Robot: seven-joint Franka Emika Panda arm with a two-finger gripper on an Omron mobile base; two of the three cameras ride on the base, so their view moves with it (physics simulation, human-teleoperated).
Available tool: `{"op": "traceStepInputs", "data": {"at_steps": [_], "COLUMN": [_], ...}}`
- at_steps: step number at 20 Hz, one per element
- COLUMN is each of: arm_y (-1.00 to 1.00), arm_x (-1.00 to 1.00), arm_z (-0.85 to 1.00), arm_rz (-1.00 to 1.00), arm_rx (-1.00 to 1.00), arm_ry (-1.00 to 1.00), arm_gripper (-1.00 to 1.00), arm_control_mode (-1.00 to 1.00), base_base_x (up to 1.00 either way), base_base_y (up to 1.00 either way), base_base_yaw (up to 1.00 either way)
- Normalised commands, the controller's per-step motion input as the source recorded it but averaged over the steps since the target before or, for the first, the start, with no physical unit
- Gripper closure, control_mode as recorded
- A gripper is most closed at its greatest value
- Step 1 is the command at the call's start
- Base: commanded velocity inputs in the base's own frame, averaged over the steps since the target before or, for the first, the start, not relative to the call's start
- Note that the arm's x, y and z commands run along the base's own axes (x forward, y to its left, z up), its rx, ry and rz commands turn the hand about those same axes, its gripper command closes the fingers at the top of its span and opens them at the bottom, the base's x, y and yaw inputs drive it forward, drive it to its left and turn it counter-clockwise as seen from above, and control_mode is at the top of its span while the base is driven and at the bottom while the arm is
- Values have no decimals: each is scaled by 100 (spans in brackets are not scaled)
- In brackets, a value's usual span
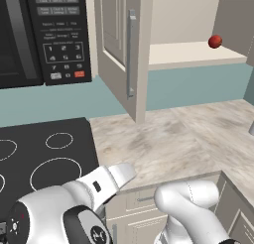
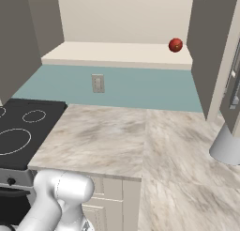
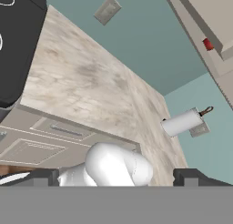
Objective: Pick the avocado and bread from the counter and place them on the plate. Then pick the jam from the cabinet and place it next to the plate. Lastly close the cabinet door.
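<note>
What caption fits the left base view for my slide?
Open cabinet door reveals red jam on the shelf above the marble counter.

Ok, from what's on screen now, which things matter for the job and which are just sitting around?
For the job:
- jam, on the open cabinet shelf
- cabinet door, standing open
- counter
- hand, open, holding nothing

Just lying about:
- stove
- microwave
- paper towel roll on the counter
- wall outlet

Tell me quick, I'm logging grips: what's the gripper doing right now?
Gripper: open, fingertips spread wide, holding nothing.
</note>
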Motion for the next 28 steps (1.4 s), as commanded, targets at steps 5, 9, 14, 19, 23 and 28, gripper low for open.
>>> {"op": "traceStepInputs", "data": {"at_steps": [5,9,14,19,23,28], "arm_y": [5,0,2,3,0,0], "arm_x": [32,39,15,2,3,16], "arm_z": [1,5,4,7,8,19], "arm_rz": [0,0,0,0,0,0], "arm_rx": [-2,0,-11,-15,-10,-2], "arm_ry": [0,2,0,0,5,8], "arm_gripper": [-100,-100,-100,-100,-100,-100], "arm_control_mode": [-100,-100,-100,-100,-100,-100], "base_base_x": [0,0,0,0,0,0], "base_base_y": [0,0,0,0,0,0], "base_base_yaw": [0,0,0,0,0,0]}}
